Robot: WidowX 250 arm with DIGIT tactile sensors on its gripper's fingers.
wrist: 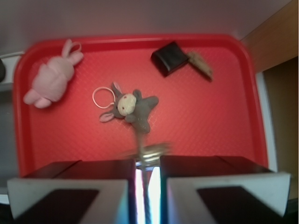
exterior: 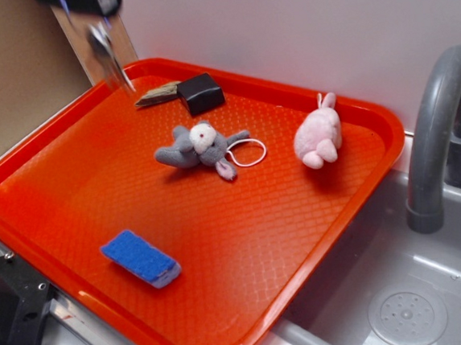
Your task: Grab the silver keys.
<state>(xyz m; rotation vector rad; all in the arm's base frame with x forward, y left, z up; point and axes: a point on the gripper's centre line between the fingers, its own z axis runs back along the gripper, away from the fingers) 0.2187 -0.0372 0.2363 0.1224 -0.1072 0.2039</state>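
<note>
The silver keys are already being held – pinched between the narrowly closed jaws of the gripper and being carried above the red tray, so the grab seems done.

The silver keys dangle blurred (motion-smeared) above the tray's far corner, pinched by the gripper.

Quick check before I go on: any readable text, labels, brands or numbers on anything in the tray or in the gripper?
None can be read.
The silver keys hang blurred from the gripper; no stamp or tag legible.
The black block, blue sponge, grey plush toy, pink plush toy and red tray show no print.
</note>
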